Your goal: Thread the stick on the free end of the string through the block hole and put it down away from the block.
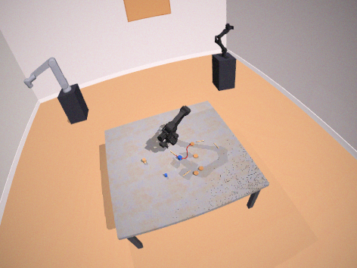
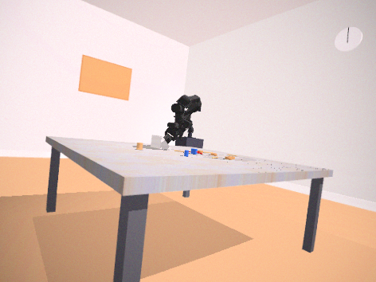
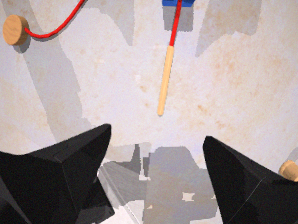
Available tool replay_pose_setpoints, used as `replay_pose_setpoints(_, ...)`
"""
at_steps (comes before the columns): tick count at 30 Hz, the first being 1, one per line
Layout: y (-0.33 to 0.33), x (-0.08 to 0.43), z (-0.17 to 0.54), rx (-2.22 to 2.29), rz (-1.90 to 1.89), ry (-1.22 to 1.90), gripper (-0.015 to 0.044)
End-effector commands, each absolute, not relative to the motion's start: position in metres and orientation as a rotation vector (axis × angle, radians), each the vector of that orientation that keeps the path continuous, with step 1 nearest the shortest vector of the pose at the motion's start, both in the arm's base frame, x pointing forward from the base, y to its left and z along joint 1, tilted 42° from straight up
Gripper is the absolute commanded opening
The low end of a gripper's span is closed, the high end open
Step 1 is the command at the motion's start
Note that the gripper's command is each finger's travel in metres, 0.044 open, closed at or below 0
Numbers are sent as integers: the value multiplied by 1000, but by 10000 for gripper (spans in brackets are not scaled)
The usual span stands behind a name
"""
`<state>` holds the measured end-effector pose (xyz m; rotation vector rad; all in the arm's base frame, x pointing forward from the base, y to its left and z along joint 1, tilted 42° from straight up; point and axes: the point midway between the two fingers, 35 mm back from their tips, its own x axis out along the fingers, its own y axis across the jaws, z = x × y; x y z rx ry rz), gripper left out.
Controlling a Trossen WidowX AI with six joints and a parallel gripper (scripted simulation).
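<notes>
The blue block point(image 1: 180, 157) point(image 2: 193, 151) point(image 3: 177, 2) stands on the table. The red string point(image 3: 173, 37) point(image 1: 187, 151) comes out of the block's near side in the wrist view, and its other stretch runs to the round wooden button point(image 1: 192, 144) point(image 3: 15, 30). The pale wooden stick point(image 3: 165, 82) point(image 1: 172, 153) on the string's end lies on the table, apart from the block, with a short length of string between them. My gripper point(image 3: 158, 136) is wide open and empty, a little back from the stick's free end. The inside of the hole is hidden.
A wooden cylinder point(image 1: 144, 160) point(image 2: 139, 146) point(image 3: 290, 171) and a small blue piece point(image 1: 166, 175) point(image 2: 186, 153) stand on the table. Loose sticks point(image 1: 200, 141) point(image 1: 215, 145) point(image 1: 187, 172) and wooden discs point(image 1: 195, 156) point(image 1: 200, 168) point(image 1: 195, 172) lie around. A pale box point(image 2: 156, 141) shows near the arm.
</notes>
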<state>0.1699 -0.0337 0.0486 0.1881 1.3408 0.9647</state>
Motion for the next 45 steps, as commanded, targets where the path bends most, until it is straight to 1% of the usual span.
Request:
replay_pose_setpoints(1,-38,171,53,189,962,1341,420)
replay_pose_setpoints(2,-44,172,59,189,963,1341,440)
replay_pose_setpoints(5,-53,172,70,188,965,1342,440)
replay_pose_setpoints(45,-51,173,68,192,961,1338,440)
